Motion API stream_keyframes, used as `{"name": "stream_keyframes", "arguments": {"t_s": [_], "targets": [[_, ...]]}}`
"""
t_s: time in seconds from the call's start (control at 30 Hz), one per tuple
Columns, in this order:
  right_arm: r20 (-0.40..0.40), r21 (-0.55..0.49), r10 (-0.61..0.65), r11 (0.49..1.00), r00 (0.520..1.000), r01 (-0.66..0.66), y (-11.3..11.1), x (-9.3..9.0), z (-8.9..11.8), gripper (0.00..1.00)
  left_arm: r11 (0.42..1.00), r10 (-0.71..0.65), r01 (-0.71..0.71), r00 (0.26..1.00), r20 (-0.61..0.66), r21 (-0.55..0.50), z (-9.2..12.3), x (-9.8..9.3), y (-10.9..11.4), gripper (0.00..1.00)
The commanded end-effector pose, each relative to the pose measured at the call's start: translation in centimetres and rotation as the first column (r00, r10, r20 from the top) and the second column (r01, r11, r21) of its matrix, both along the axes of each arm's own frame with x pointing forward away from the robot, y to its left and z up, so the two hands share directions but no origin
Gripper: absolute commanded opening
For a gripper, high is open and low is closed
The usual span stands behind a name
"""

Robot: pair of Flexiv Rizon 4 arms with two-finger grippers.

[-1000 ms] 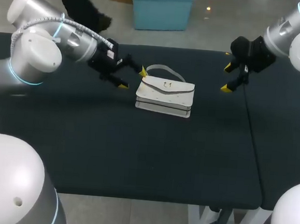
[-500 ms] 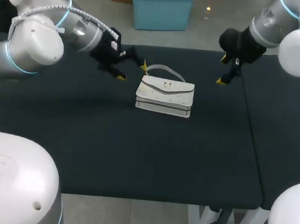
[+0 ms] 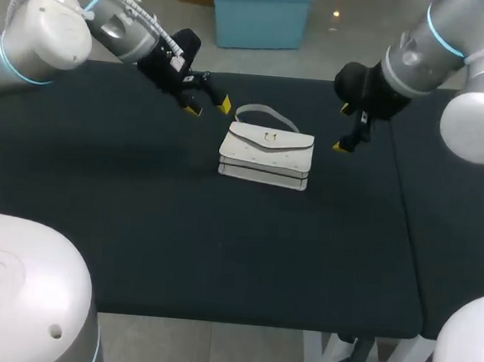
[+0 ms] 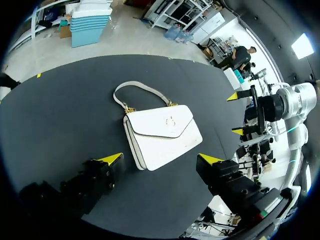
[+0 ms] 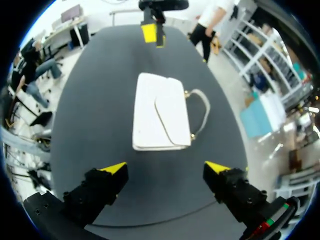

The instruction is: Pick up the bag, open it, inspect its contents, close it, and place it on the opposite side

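On the dark surface [image 3: 178, 243] the white bag [image 3: 266, 154] lies flat and closed at frame centre, its strap [image 3: 264, 111] toward the far edge. Beyond, left claw [image 3: 210, 108] at upper left and right claw [image 3: 342, 128] at upper right both gape wide, empty.

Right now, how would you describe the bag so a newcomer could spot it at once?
On the dark table, toward its far middle, the bag lies flat between the left gripper and the right gripper, neither touching it. It is the only white thing there, with a gold clasp and a pale strap looping toward the far edge.
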State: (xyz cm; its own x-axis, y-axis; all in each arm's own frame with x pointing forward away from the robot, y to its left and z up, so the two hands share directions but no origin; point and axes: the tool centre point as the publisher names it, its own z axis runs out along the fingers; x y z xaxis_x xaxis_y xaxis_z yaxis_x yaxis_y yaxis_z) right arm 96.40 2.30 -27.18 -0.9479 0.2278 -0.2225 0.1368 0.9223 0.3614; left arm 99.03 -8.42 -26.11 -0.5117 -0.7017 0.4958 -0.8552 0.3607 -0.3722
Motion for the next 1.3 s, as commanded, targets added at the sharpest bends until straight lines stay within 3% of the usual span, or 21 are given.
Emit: {"name": "stream_keyframes", "arguments": {"t_s": [0.03, 0.23, 0.43, 0.83, 0.93, 1.1, 1.3], "targets": [[0.028, -0.034, -0.02, 0.999, 0.999, 0.021, 0.9, -0.7, -0.2, 1.0, 0.989, -0.136, 0.134, 0.99, 0.028, 0.067, 0.6, 0.4, 0.4, 1.0], [0.049, -0.062, -0.053, 0.996, 0.997, 0.056, 2.0, -1.3, -0.4, 1.0, 0.953, -0.264, 0.259, 0.964, 0.012, 0.154, 1.0, 0.6, 0.2, 1.0], [0.091, -0.061, -0.075, 0.995, 0.993, 0.08, 2.8, -1.3, -0.8, 1.0, 0.953, -0.264, 0.259, 0.964, 0.012, 0.154, 1.0, 0.6, 0.2, 1.0], [0.074, -0.059, -0.091, 0.994, 0.993, 0.096, 2.6, -0.9, -0.9, 1.0, 0.953, -0.264, 0.259, 0.964, 0.012, 0.154, 1.0, 0.6, 0.2, 1.0], [0.089, -0.055, -0.046, 0.997, 0.995, 0.051, 3.1, -0.8, -0.6, 1.0, 0.924, -0.36, 0.335, 0.924, 0.126, 0.183, 1.2, 1.4, 0.1, 1.0], [0.108, -0.072, -0.013, 0.997, 0.994, 0.02, 4.7, -1.3, -0.6, 1.0, 0.819, -0.568, 0.514, 0.788, 0.237, 0.254, 1.2, 3.4, 1.2, 1.0], [0.102, -0.032, 0.001, 0.999, 0.995, 0.003, 5.5, -2.5, -1.4, 1.0, 0.61, -0.793, 0.692, 0.535, 0.292, 0.387, 1.6, 4.3, 1.3, 1.0]]}}
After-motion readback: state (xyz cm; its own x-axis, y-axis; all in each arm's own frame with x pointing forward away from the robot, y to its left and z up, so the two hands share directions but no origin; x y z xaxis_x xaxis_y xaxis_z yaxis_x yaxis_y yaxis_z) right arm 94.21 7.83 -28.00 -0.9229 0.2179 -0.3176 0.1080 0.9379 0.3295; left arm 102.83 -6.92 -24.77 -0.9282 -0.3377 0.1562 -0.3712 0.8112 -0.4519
